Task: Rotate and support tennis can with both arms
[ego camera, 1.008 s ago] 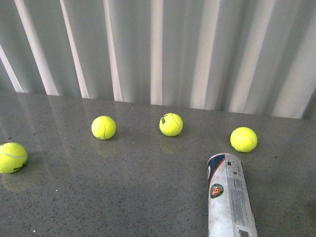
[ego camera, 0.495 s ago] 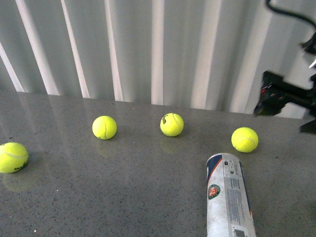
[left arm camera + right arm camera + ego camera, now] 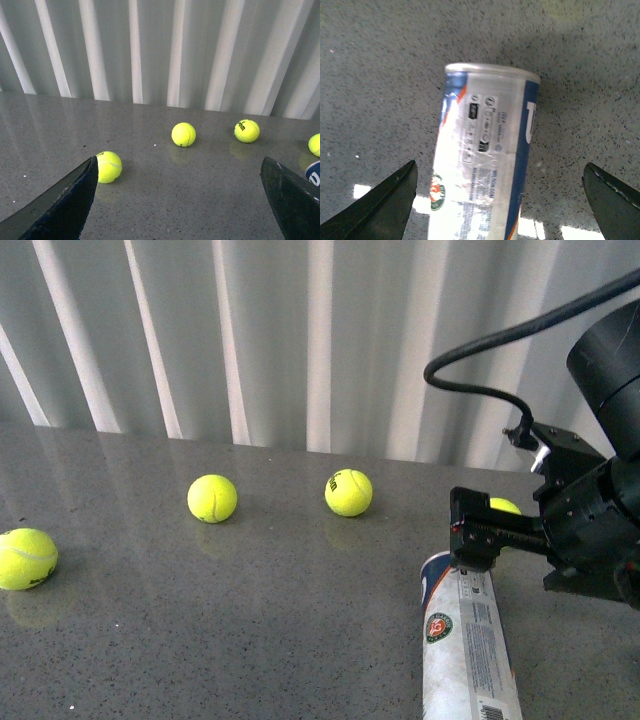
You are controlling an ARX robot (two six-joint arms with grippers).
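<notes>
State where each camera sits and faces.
Front: robot's body, facing across grey speckled table to white corrugated wall; right arm shows.
Left wrist: behind open left gripper, facing that wall; both fingers show.
Right wrist: over open right gripper, looking down at lying blue-and-white labelled tennis can; fingers show.
Shared: front and right wrist both see the can.

Apparently four balls (image 3: 27, 558) (image 3: 212, 498) (image 3: 348, 492) (image 3: 505, 504), one can (image 3: 465, 645).

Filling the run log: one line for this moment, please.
right gripper: jaws open over lying blue-and-white tennis can | left gripper: jaws open, empty
</notes>
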